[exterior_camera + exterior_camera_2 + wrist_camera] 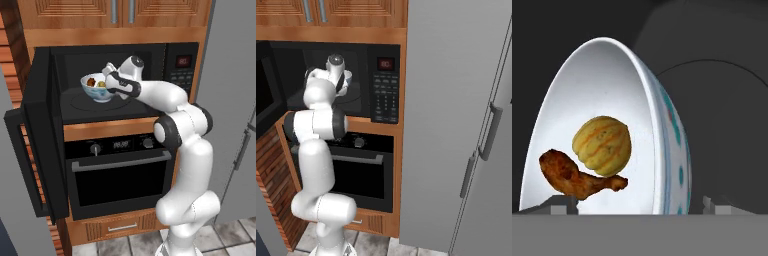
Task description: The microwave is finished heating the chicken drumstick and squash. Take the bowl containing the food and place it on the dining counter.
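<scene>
Wide-open, the pincer [641, 204] is straddling the near rim of the bowl [602, 115] in the hand view: one dark fingertip [559, 204] is showing at seven o'clock over the white inside, the other [722, 204] at five o'clock outside the patterned wall. The jaws are standing apart and are not pressing on the rim, so nothing is gripped.

Inside the bowl, the squash [602, 145] is sitting near the middle, yellow with orange stripes, and the chicken drumstick [574, 176] is lying just below it toward eight o'clock, touching it.

From the left base view, the pincer [109, 76] is reaching in at the three o'clock side of the bowl [97, 90], which is resting on the round turntable inside the microwave [115, 85]. The microwave's door [35, 145] is hanging wide open at nine o'clock. The arm [185, 150] is rising from five o'clock. A black oven [120, 170] is sitting directly below at six o'clock.

In the right base view, the keypad panel [386, 95] is lying at three o'clock of the wrist, and a grey refrigerator [466, 125] is standing farther that way.
</scene>
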Robot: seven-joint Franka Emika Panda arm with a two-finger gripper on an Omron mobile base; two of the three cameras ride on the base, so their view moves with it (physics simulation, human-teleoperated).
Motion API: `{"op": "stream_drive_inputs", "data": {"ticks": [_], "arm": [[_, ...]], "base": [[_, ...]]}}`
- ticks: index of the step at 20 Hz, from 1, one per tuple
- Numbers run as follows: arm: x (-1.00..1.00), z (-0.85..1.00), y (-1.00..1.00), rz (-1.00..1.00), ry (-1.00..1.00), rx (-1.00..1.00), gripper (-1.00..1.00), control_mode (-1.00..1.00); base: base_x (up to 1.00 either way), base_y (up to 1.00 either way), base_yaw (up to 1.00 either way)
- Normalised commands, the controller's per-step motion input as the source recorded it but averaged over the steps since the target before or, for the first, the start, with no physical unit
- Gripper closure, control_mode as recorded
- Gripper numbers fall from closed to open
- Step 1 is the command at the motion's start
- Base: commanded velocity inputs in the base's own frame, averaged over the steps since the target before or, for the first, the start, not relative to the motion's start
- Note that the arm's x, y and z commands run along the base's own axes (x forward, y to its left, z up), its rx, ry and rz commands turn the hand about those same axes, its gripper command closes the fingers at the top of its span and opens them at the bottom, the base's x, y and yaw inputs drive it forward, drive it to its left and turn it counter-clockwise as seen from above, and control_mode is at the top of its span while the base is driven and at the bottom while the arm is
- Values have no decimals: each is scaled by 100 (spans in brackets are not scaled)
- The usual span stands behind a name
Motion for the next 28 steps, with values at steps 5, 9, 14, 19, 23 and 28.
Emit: {"op": "stream_drive_inputs", "data": {"ticks": [5,9,14,19,23,28], "arm": [[1,-20,1,0,2,-2,100,-100],[-4,0,0,0,0,0,100,-100],[-41,-2,0,0,0,0,100,-100],[-77,-14,-2,0,0,0,100,-100],[-100,-14,-7,0,-7,0,100,-100],[-100,11,-6,0,-29,5,100,-100]], "base": [[0,0,0],[0,0,0],[0,0,0],[0,0,0],[0,0,0],[0,0,0]]}}
